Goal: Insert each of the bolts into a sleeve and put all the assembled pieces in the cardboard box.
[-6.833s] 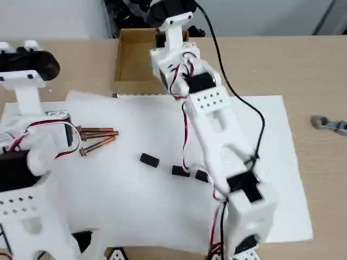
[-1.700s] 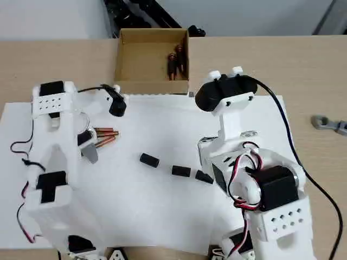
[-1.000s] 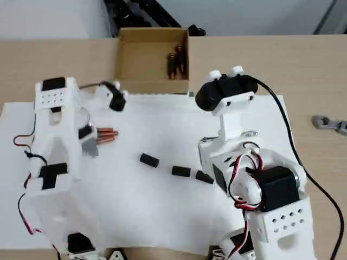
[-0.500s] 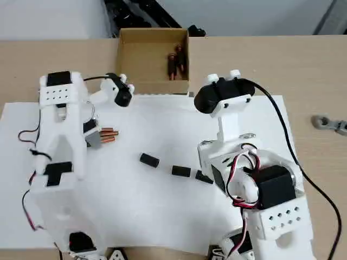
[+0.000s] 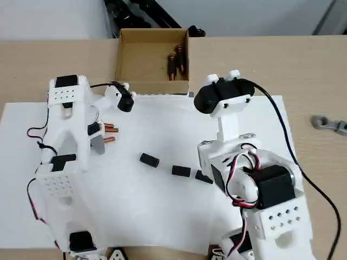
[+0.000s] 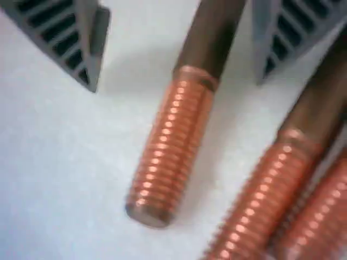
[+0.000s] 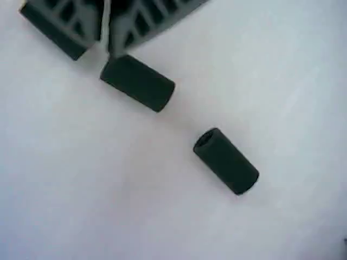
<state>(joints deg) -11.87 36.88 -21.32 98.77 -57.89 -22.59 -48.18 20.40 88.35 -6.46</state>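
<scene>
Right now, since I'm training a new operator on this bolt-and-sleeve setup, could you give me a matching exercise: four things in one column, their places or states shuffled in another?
Things:
1. left gripper
2. assembled pieces
3. black sleeves
4. metal tool

Places or states:
A. on the bare table, off the white sheet
B. open, straddling a bolt
C. inside the cardboard box
D. in a row on the middle of the sheet

Pairs: 1-B, 2-C, 3-D, 4-A
</scene>
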